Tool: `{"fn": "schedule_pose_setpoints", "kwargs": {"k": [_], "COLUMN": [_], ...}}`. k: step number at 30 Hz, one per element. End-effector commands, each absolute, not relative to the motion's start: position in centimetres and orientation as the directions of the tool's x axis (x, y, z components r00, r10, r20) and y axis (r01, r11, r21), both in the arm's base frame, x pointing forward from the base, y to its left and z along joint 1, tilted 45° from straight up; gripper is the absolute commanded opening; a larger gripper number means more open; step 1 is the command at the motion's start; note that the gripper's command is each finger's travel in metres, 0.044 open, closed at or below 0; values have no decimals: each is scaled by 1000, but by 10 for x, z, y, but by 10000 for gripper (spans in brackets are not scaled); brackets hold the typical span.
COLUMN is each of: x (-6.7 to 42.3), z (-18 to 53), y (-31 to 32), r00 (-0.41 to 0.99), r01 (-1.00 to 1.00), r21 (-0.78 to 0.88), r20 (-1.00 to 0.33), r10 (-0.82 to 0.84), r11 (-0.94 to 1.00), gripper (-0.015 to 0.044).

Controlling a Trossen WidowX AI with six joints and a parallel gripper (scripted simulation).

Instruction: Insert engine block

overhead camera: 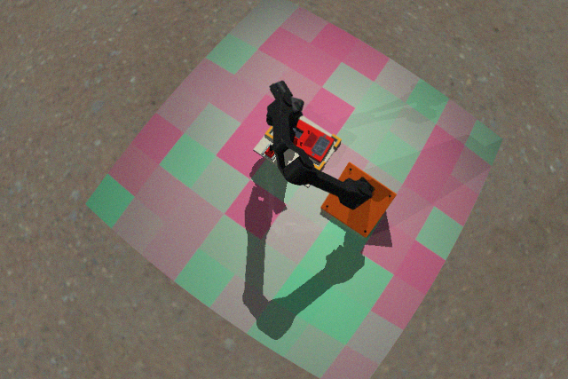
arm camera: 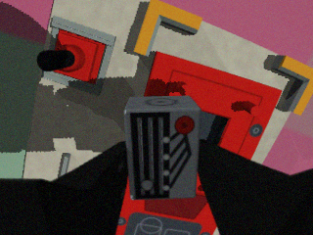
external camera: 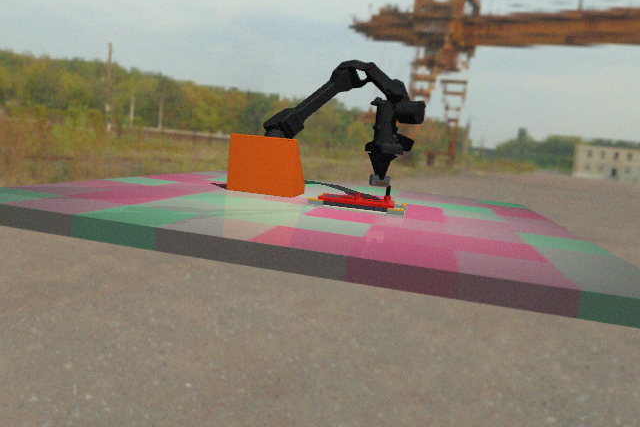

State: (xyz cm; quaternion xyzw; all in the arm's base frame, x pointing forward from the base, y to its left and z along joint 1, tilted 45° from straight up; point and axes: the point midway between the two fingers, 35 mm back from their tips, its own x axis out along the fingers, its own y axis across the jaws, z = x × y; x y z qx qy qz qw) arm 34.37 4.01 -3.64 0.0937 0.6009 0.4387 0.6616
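My gripper is shut on the engine block, a grey box with dark slots and a red round cap on its face. It hangs a little above the red car body, which lies flat on a white board. In the wrist view the block covers much of the car body's middle, and a dark gap shows just to its right. The rib cannot be made out.
Orange corner brackets hold the car body. A red square holder with a black peg stands at the board's corner. The arm's orange base stands on the checkered platform.
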Motion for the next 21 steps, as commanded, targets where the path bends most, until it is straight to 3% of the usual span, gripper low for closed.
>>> {"fn": "schedule_pose_setpoints", "kwargs": {"k": [1,12,18,21], "x": [342,337,338,337], "z": [-51,-76,-76,-77], "y": [34,23,23,23], "r00": [-108,-108,-108,-108], "r01": [-376,-198,-159,-159], "r21": [673,699,700,700], "r20": [-714,-713,-713,-713], "r10": [691,693,693,693], "r11": [637,688,696,696], "gripper": [0,0,157,159]}}
